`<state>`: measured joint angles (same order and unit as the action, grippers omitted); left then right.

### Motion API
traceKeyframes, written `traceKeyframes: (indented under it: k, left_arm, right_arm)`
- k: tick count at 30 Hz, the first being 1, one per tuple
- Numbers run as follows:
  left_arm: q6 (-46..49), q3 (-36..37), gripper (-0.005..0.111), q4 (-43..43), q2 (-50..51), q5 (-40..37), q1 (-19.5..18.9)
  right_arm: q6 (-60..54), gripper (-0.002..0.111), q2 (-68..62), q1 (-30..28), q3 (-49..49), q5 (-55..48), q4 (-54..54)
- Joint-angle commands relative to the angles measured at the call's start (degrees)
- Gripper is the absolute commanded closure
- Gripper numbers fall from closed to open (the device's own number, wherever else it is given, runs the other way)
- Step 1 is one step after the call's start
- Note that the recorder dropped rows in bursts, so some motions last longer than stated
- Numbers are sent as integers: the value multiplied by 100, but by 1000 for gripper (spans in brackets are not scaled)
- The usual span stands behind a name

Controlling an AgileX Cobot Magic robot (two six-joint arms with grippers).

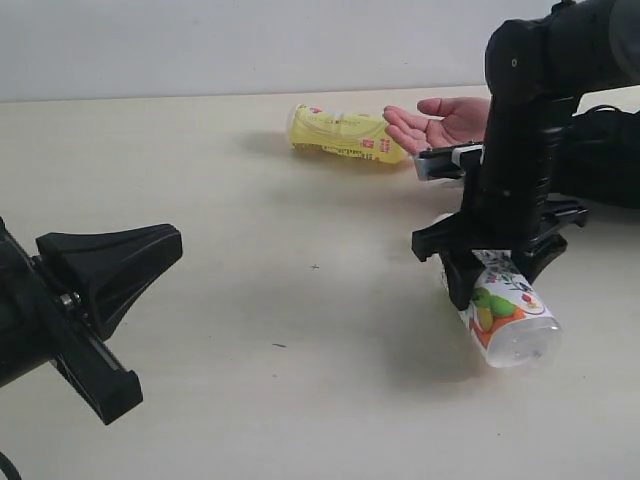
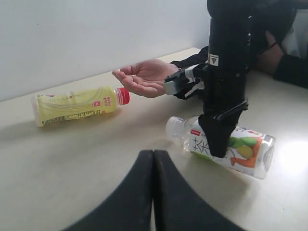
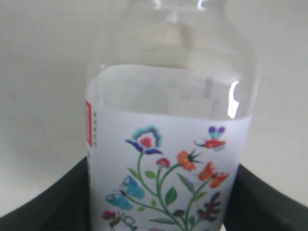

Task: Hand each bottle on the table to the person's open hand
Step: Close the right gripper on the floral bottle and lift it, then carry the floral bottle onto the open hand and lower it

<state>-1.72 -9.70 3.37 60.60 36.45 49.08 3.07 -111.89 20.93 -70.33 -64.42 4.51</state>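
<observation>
jaws of right claw (image 1: 494,283) flank floral bottle (image 1: 507,316), pinch unclear; open hand (image 1: 447,121) near its twelve o'clock. left claw (image 2: 154,157) pressed together.

This looks like a robot test room, a kind of lab. A wide, pale tabletop (image 1: 250,400) stands in front of a plain, light wall (image 1: 250,45). Two big black robot arms work at it, the left arm (image 1: 60,310) low and close, the right arm (image 1: 530,130) tall and bent down. Small drink bottles lie on their sides like test things: a yellow bottle (image 1: 345,135) and a flower bottle (image 1: 510,310). A person in a black sleeve rests an open hand (image 1: 440,122) at the far side, close to the right arm.
</observation>
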Motion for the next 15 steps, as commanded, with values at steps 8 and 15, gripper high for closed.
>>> traceKeyframes:
  k: [8,15]
  left_arm:
    - [24,20,106,20,-26,11,6]
    - [24,20,106,20,-26,11,6]
  right_arm:
    - [-145,108,1478,304,-429,-554,-86]
    - [80,108,1503,304,-1955,-554,-644]
